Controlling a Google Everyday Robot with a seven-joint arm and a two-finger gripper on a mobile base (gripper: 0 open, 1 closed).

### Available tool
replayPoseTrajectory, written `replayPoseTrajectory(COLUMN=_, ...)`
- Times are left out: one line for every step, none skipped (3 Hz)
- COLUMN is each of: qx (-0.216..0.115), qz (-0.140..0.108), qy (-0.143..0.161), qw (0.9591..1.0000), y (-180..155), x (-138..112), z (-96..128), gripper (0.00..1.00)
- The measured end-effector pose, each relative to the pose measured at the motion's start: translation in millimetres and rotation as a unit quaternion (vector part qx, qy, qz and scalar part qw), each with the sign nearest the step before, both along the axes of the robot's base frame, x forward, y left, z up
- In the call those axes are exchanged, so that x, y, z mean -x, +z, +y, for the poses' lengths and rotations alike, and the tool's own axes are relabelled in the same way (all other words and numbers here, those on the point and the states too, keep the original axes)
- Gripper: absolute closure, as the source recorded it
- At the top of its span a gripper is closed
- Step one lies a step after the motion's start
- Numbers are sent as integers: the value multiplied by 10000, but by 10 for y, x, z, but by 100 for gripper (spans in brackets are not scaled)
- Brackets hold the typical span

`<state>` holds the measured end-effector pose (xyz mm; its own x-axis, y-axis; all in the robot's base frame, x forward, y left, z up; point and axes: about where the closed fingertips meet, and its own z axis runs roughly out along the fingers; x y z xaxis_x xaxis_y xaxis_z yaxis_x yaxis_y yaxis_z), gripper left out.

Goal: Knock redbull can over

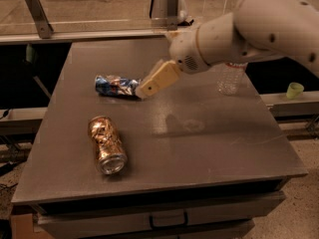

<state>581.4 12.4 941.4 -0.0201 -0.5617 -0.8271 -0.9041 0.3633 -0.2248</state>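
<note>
The redbull can (116, 86) is a small dented blue-and-silver can. It lies on its side on the grey table (199, 148), at the left of the middle. My gripper (143, 91) reaches in from the upper right, with its cream fingertips just at the can's right end in view, but well above it and not touching it. The white arm (239, 29) crosses the upper right of the view.
A larger gold-copper can (106, 144) lies on its side at the front left of the table. A clear plastic water bottle (231, 77) stands at the right, partly behind my arm. A metal rail (75, 31) runs behind the table. A small green cup (294, 89) sits off to the right.
</note>
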Motion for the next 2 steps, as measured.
replayPoseTrajectory(qx=52, qz=-296, qy=-501, qw=9983, y=204, x=250, z=-705, gripper=0)
replayPoseTrajectory(qx=186, qz=-491, qy=-632, qw=9966, y=322, x=488, z=-1247, gripper=0)
